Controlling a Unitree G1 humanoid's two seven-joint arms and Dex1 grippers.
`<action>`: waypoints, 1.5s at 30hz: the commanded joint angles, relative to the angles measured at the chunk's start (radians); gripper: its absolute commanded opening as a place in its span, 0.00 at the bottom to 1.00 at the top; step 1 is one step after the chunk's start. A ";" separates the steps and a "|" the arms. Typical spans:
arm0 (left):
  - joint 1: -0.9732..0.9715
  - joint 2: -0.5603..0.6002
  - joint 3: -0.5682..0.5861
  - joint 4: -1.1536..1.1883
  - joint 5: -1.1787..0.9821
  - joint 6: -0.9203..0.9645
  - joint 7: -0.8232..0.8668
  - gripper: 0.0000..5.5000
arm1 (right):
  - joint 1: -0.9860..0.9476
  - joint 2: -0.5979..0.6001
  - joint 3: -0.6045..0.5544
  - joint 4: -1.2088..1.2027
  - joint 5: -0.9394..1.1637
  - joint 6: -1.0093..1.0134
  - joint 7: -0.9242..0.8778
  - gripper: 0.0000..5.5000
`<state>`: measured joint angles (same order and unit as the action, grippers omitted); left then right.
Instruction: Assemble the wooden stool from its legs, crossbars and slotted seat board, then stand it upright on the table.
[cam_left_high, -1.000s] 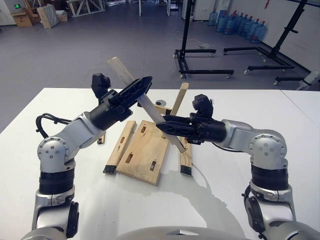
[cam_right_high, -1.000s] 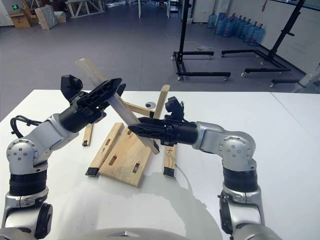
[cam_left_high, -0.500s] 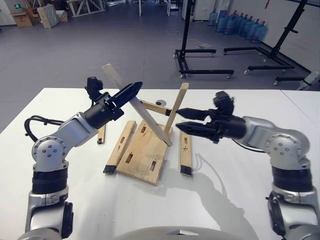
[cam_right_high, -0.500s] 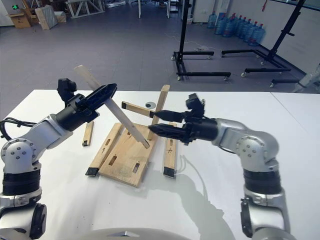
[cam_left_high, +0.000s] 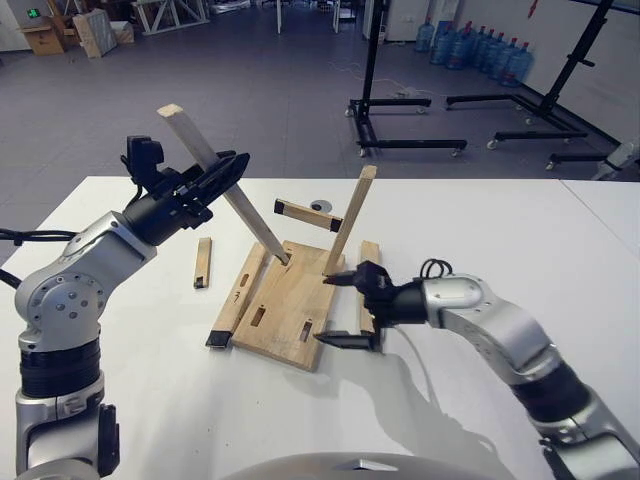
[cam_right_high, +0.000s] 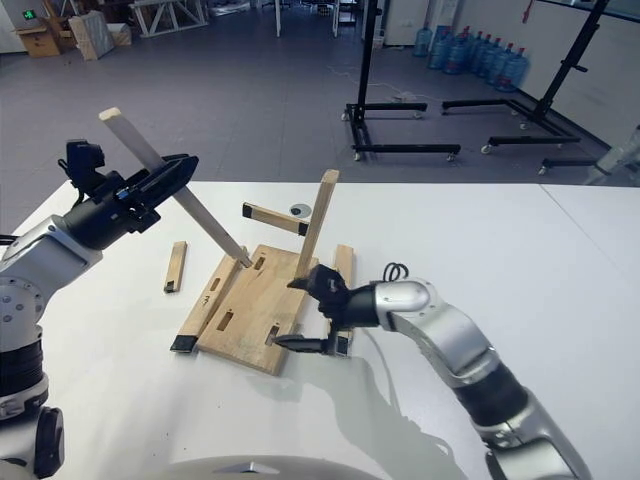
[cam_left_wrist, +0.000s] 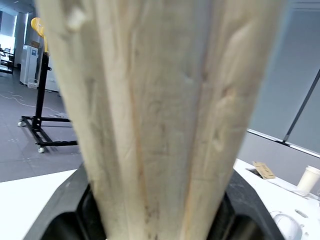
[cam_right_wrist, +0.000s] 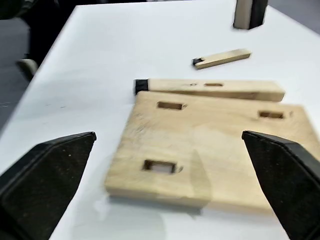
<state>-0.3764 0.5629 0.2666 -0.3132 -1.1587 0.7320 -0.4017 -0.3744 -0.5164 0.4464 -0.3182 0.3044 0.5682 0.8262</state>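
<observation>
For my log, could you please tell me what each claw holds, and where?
The left claw grips a wooden leg along its upper half; the right claw is open, holding nothing.

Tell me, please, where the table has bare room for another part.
The white table is bare right of the right arm and along the near edge before the pale slotted wooden seat board. Crowded around the board: flat wooden legs either side, one upright leg, a tilted leg in the left hand.

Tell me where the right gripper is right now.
In the eye views the right gripper is open and low over the near right edge of the seat board, beside the foot of the upright leg.
</observation>
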 joint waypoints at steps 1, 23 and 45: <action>0.007 -0.023 -0.011 -0.015 0.027 -0.011 -0.013 0.37 | -0.081 0.083 0.107 0.053 -0.144 -0.101 -0.038 0.98; 0.032 -0.082 -0.009 -0.021 0.082 -0.022 -0.031 0.37 | -0.130 0.143 0.343 0.301 -0.631 -0.367 0.025 0.98; 0.035 -0.099 -0.005 -0.032 0.088 -0.019 -0.007 0.37 | -0.125 0.223 0.146 0.192 -0.354 0.094 0.160 0.98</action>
<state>-0.3328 0.4614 0.2608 -0.3425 -1.0811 0.7096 -0.4117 -0.4948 -0.3223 0.6101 -0.1061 -0.0727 0.5982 1.0045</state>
